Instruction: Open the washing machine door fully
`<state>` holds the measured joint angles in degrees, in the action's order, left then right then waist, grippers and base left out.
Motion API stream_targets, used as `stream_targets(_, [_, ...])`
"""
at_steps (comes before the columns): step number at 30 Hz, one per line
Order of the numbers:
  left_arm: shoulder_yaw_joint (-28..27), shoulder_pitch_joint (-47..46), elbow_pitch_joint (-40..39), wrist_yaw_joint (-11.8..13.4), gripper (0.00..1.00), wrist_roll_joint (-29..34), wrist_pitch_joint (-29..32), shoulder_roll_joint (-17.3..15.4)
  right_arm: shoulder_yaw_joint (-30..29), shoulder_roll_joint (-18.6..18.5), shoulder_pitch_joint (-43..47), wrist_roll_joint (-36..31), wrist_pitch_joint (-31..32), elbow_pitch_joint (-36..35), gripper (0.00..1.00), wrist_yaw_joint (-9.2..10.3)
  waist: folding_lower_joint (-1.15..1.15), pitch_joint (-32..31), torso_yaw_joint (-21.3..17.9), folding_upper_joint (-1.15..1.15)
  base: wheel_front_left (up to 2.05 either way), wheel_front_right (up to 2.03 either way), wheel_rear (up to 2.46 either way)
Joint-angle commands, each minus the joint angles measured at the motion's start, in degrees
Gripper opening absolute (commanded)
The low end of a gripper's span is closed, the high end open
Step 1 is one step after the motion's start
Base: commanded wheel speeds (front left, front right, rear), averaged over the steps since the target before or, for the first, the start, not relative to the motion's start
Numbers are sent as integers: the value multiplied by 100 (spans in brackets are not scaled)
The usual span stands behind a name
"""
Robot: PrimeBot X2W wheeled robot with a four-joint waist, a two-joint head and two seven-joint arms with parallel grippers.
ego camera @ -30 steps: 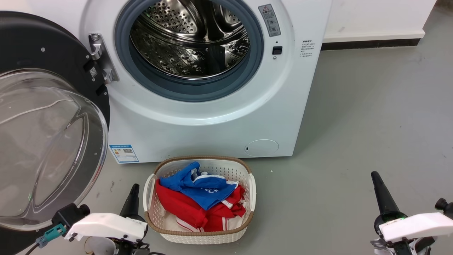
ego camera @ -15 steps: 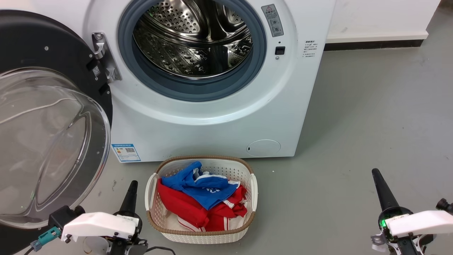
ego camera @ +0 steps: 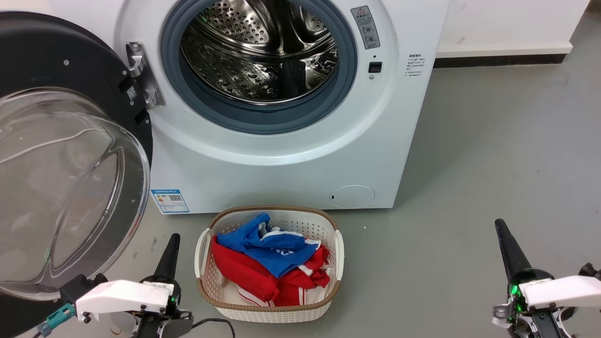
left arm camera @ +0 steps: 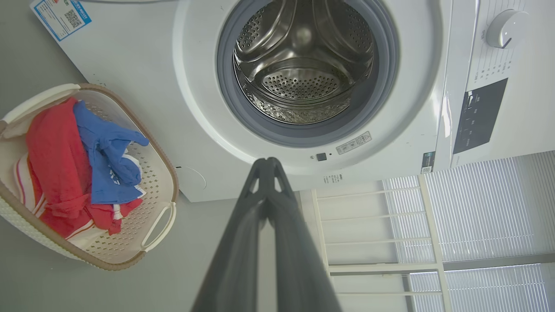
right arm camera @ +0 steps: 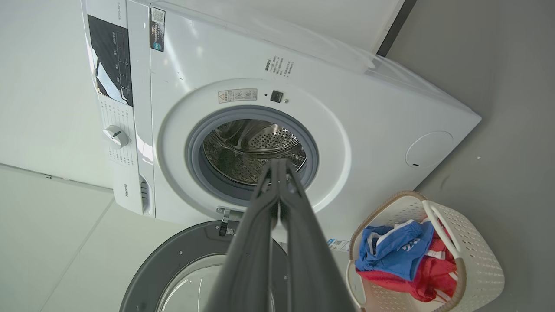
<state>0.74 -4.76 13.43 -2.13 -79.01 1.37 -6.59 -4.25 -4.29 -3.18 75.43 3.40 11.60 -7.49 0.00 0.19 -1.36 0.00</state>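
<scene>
Door (ego camera: 70, 159) at left, swung wide off drum (ego camera: 263, 51). Your left gripper (ego camera: 173, 241) and right gripper (ego camera: 501, 230): both pressed together, empty, near you, apart from door. Door likely heavy, stiff, hinge-guided; glass (ego camera: 56, 216) slick, fragile. Push on black rim (ego camera: 56, 56).

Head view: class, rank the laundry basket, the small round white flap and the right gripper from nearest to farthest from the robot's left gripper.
Measured from the left gripper, at lower left:
1. The laundry basket, right beside it on its right.
2. The small round white flap, low on the washing machine, beyond the basket.
3. The right gripper, far across at lower right.
</scene>
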Motion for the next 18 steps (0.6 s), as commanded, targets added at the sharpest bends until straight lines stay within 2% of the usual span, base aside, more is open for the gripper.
stream_targets(1, [-67,-113,-14,-61,0,-98,38,14,-22,14,-132,129,29,-4,0,0,0,0,5,0,0,0,0])
stream_targets(18, [-358,-140,24,-318,0,-740,242,161,-94,57,-237,921,148,118,0,-1,0,-1,63,0,0,0,0])
